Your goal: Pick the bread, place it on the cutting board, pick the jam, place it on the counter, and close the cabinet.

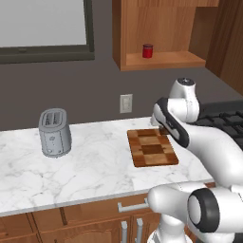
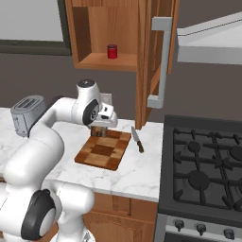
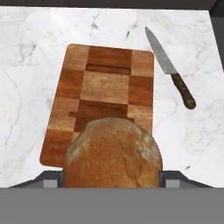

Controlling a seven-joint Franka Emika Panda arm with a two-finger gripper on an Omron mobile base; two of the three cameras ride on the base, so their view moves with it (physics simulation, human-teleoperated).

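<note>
Above cutting board (image 3: pixel 109 83), bread (image 3: pixel 113 155), unlabeled

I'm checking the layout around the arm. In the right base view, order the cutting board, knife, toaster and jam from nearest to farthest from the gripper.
From the gripper:
1. Cutting board, directly beneath it.
2. Knife, on the counter beside the board, stove side.
3. Toaster and jam, too close to call: toaster at the counter's far end, jam up in the open cabinet.

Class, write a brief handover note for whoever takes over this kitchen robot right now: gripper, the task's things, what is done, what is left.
Gripper: shut on the bread, held above the cutting board.
Jam: on the shelf of the open cabinet.
Knife: on the counter beside the board.
Done: bread picked.
Left: set bread on the board, move jam to the counter, close the cabinet.
</note>
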